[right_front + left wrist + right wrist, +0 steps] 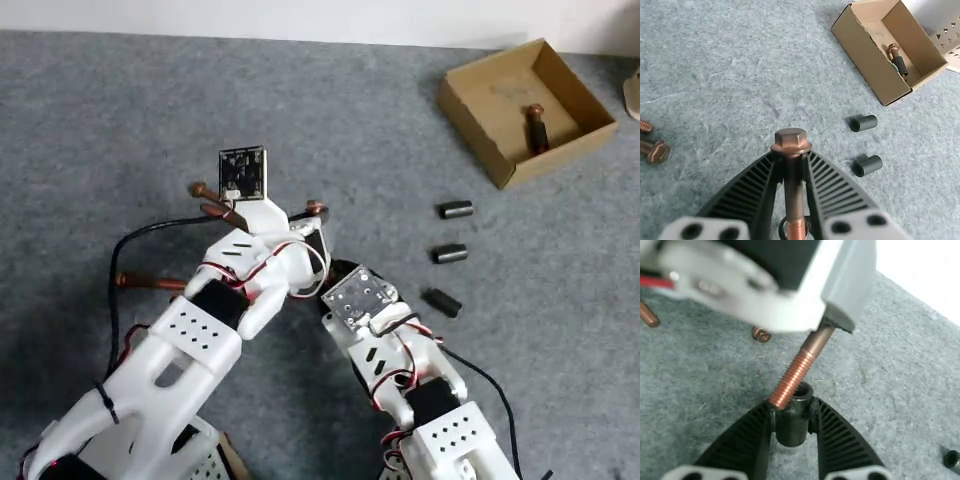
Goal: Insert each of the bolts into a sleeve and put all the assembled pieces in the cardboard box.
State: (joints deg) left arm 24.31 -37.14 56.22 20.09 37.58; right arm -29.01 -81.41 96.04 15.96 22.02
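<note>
Left pincer clamps bolt; right pincer clamps sleeve; three loose sleeves; one assembly in box.

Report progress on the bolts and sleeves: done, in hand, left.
Done: one assembled piece lies in the cardboard box. In hand: the left gripper holds a bolt, its threaded tip at the mouth of a sleeve in the right gripper. Left: three sleeves and loose bolts on the table, then boxing.
</note>
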